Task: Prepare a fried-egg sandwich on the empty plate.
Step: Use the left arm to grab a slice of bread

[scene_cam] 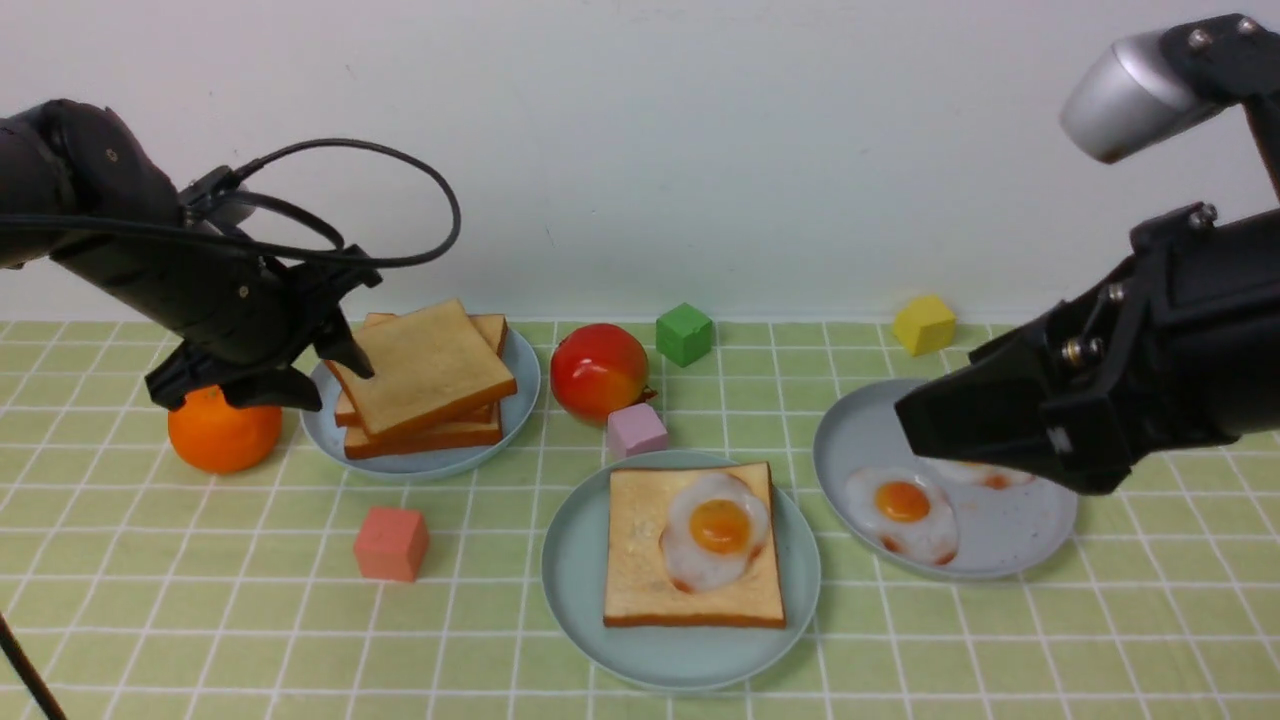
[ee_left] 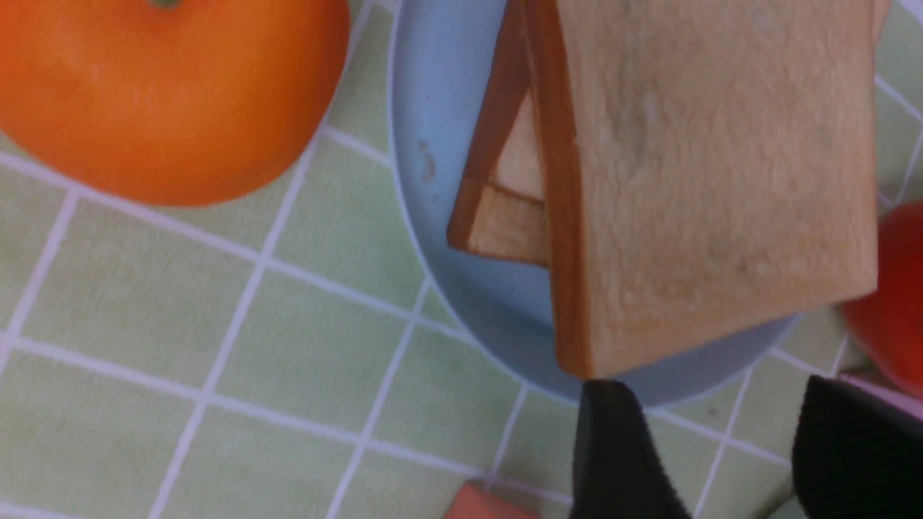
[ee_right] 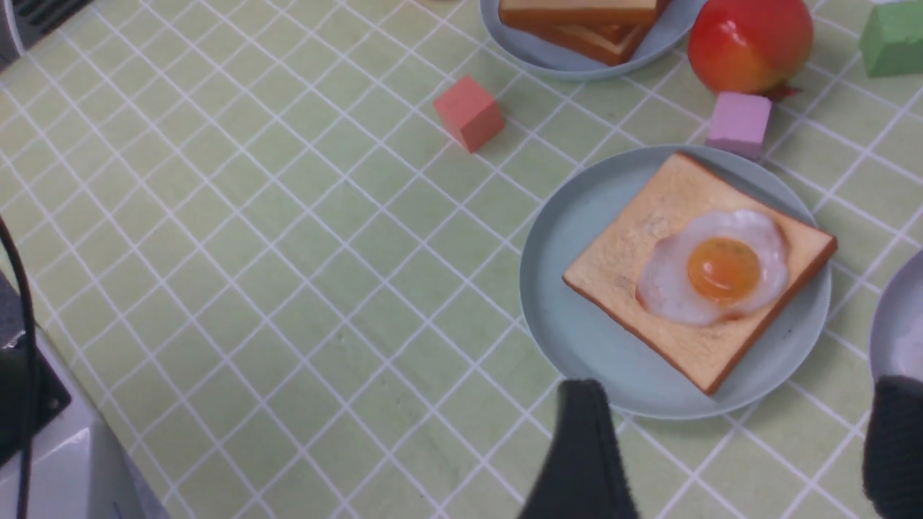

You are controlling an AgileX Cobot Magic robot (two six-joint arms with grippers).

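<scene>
The plate (scene_cam: 570,570), pale teal, sits centre front and holds one toast slice (scene_cam: 640,570) with a fried egg (scene_cam: 715,530) on top; the right wrist view shows the same plate (ee_right: 570,324), toast (ee_right: 620,259) and egg (ee_right: 721,270). My left gripper (scene_cam: 320,385) is open at the left edge of the toast pile (scene_cam: 425,375), whose top slice (ee_left: 714,180) lies askew. Its jaws (ee_left: 714,404) hold nothing, one fingertip close to that slice's corner. My right gripper (scene_cam: 915,420) hangs open and holding nothing over the grey-blue plate (scene_cam: 1020,530), its jaws (ee_right: 735,404) wide apart.
The pile rests on a light-blue plate (scene_cam: 400,462). Fried eggs (scene_cam: 900,510) lie on the grey-blue plate. An orange (scene_cam: 220,435) sits under my left arm. A red fruit (scene_cam: 598,370), plus green (scene_cam: 684,333), yellow (scene_cam: 923,324), pink (scene_cam: 636,430) and salmon (scene_cam: 391,543) cubes, dot the cloth.
</scene>
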